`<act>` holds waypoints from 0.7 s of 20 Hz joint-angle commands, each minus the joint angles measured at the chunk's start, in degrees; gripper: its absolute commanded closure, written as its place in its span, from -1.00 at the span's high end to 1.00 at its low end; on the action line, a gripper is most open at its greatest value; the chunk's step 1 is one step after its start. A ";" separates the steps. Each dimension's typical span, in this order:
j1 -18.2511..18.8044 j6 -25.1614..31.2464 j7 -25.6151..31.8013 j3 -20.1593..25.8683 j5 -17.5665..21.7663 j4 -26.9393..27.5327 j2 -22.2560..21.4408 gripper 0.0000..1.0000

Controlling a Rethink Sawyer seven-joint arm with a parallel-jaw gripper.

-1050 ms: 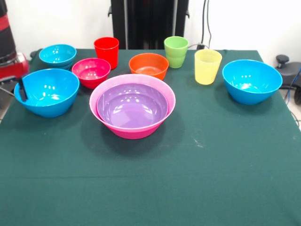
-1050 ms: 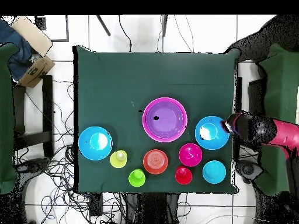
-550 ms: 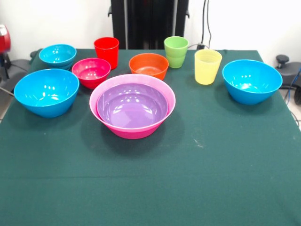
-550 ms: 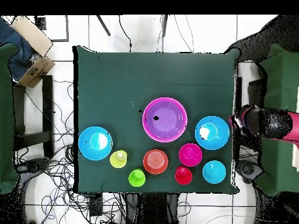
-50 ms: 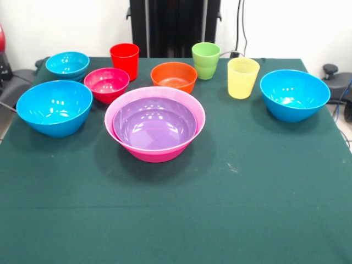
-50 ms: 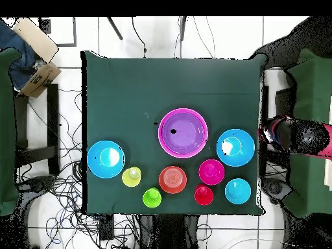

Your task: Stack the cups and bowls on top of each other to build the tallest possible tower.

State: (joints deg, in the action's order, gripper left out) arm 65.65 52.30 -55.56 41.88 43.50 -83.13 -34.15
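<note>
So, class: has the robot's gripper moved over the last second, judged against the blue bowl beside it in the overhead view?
Yes. The gripper was at the rim of the blue bowl; now it sits off the table edge, clear of that bowl.

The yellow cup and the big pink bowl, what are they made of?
The yellow cup looks like thin see-through plastic: light passes through its walls. The pink bowl looks like solid glossy plastic, with bright shine on its rim. Both are probably plastic.
</note>
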 commanded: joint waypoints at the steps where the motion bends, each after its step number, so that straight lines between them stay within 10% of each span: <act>1: -2.84 0.95 4.20 -2.80 1.28 -4.77 0.52 1.00; 14: -3.03 -0.10 2.44 -3.02 1.60 -6.63 -0.37 1.00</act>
State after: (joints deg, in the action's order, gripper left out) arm 65.65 52.29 -55.56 41.86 43.50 -85.97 -34.22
